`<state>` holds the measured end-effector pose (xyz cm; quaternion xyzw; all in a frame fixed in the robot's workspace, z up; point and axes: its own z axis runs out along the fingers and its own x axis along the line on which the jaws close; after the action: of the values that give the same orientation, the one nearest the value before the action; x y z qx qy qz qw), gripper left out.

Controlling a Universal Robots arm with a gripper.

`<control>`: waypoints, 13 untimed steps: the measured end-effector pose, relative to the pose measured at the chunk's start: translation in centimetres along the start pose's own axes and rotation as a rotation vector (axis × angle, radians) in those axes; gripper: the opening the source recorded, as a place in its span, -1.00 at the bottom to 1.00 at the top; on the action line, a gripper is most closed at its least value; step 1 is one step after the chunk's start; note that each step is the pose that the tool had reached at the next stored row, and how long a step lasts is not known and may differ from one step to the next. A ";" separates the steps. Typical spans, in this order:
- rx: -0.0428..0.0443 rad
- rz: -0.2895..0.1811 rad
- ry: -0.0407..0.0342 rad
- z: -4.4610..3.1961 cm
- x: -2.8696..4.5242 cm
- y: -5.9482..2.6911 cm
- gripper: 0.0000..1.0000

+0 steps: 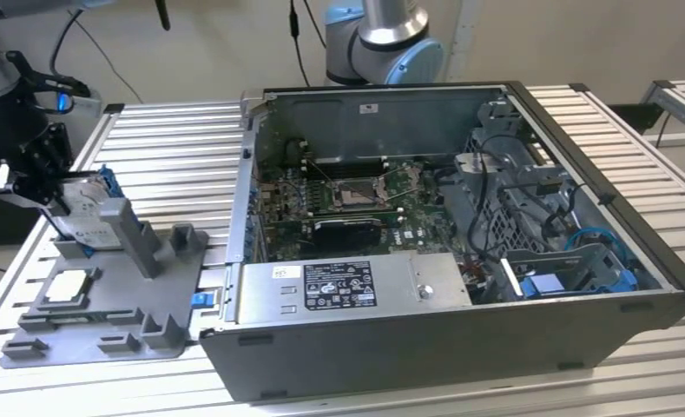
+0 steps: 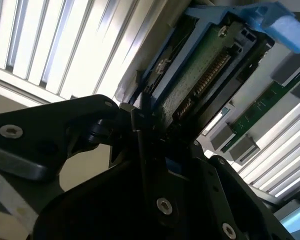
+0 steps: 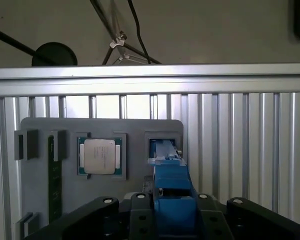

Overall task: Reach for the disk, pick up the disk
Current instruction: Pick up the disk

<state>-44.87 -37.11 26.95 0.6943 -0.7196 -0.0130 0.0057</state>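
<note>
Firstly, gripper (image 1: 43,187): black, two-fingered, at the exterior view's left, over the far end of the fixture. State: clenched on the disk. In the first wrist view its black fingers (image 3: 139,212) sit against both sides of the blue bracket with no gap showing.

Disk (image 1: 84,208): silver drive in a bright blue bracket, standing on edge and tilted, lower edge down at the grey fixture, upper edge between the fingers. It leans just beside a grey upright post (image 1: 128,230). In the second wrist view the disk (image 2: 200,65) turns its green circuit side to the camera.

Fixture (image 1: 134,300): grey moulded tray lying flat on the slatted metal table (image 1: 168,143), just left of the computer case.

Chip (image 1: 67,287): small silver square, flat in a fixture recess, nearer than the disk and apart from it.

Memory strip (image 3: 52,185): green, set in a fixture groove on the side of the chip away from the disk.

Computer case (image 1: 458,356): dark, lid off, open side up, from the middle to the exterior view's right. Contents:
- green motherboard (image 1: 354,187), far left inside
- silver power supply (image 1: 354,282) with a printed label, along the near wall
- black cables (image 1: 493,204), right of the motherboard
- blue plastic caddy (image 1: 556,282), near right corner

Second arm base (image 1: 389,39): silver and light blue, on the far side of the case.
</note>
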 end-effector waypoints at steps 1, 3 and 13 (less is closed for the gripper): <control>0.0000 0.000 0.0000 0.00 0.00 0.00 -1.00; 0.0000 0.000 0.0000 0.01 0.00 0.00 -1.00; -0.0002 0.000 -0.0032 0.01 0.01 0.00 -1.00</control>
<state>-44.87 -37.12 26.94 0.6943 -0.7195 -0.0142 0.0047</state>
